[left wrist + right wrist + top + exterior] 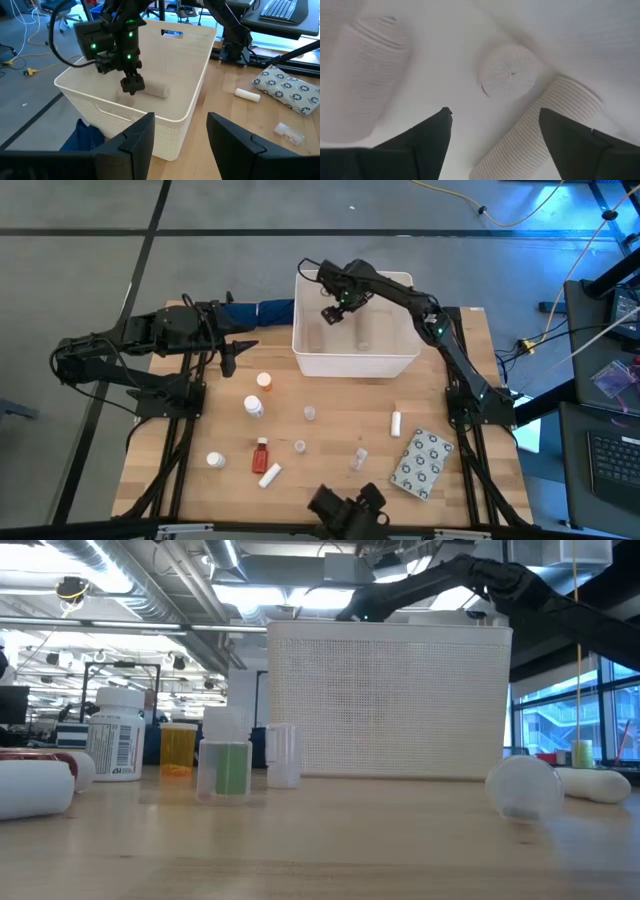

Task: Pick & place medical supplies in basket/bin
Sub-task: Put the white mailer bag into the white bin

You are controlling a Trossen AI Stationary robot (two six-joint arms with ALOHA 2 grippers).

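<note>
The right gripper [333, 311] hangs inside the bin [400, 363], upper centre of the high view, over the bin's left half. In the right wrist view its two dark fingers [427, 137] stand wide apart with nothing between them. Three white rolls lie on the bin floor: one roll end-on [509, 75], its round face toward the camera; a second roll [535, 130] lies on its side with its long axis running from lower centre to right of that frame; a third roll [362, 80] sits blurred at the left. In the left wrist view a roll [155, 90] lies just right of the gripper [132, 86], long axis roughly left to right.

The left gripper [228, 352] rests left of the bin, pointing right, above the table [330, 480]. Its fingers [135, 145] are partly open and hold nothing.

On the table, below the bin in the high view:
- orange bottle [264, 381] with a white cap
- white bottle [254, 407]
- red bottle [261, 454], long axis vertical in the frame, cap up
- white tube [269, 475], lying diagonal
- second tube [396, 422], long axis vertical
- grey dotted packet [422, 463], lower right, tilted
- clear cups [310, 413]

A blue cloth [262, 312] lies left of the bin.
</note>
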